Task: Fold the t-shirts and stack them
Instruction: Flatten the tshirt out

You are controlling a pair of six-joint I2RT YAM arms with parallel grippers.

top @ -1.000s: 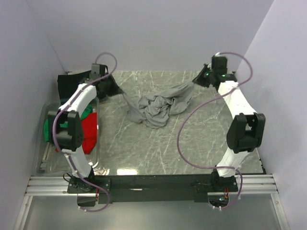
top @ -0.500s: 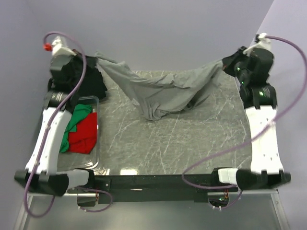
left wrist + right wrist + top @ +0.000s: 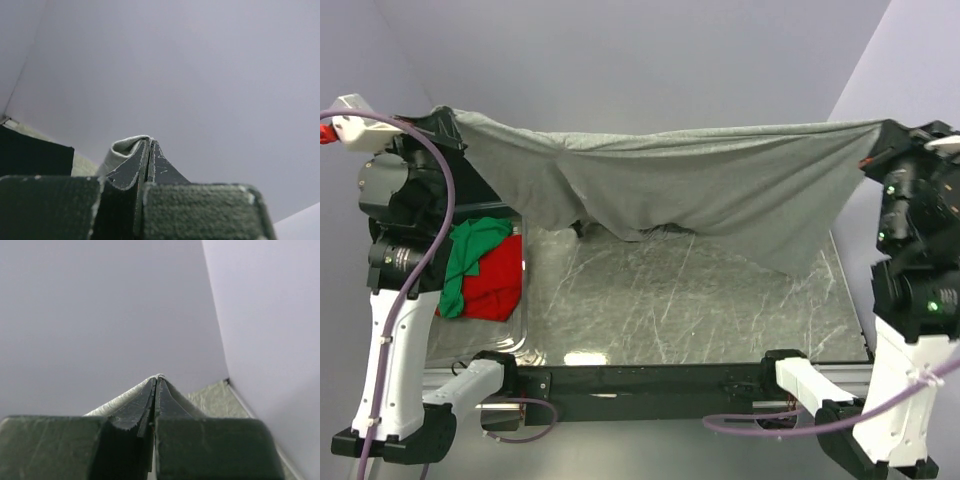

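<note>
A large heather-grey t-shirt hangs spread like a sheet above the table, its lower edge sagging toward the marble. My left gripper is shut on its upper left corner, and my right gripper is shut on its upper right corner. The left wrist view shows a fold of grey cloth pinched at the tips of my left gripper. The right wrist view shows grey cloth draped over the closed tips of my right gripper. A green t-shirt and a red t-shirt lie bunched at the left.
The green and red shirts rest in a clear tray on the table's left side. Black cloth lies at the back left. The marble tabletop shows under the hanging shirt. Walls close in on three sides.
Both arms rose and swung outward. The grey t-shirt went from a crumpled heap on the table to a sheet stretched high between the grippers.
</note>
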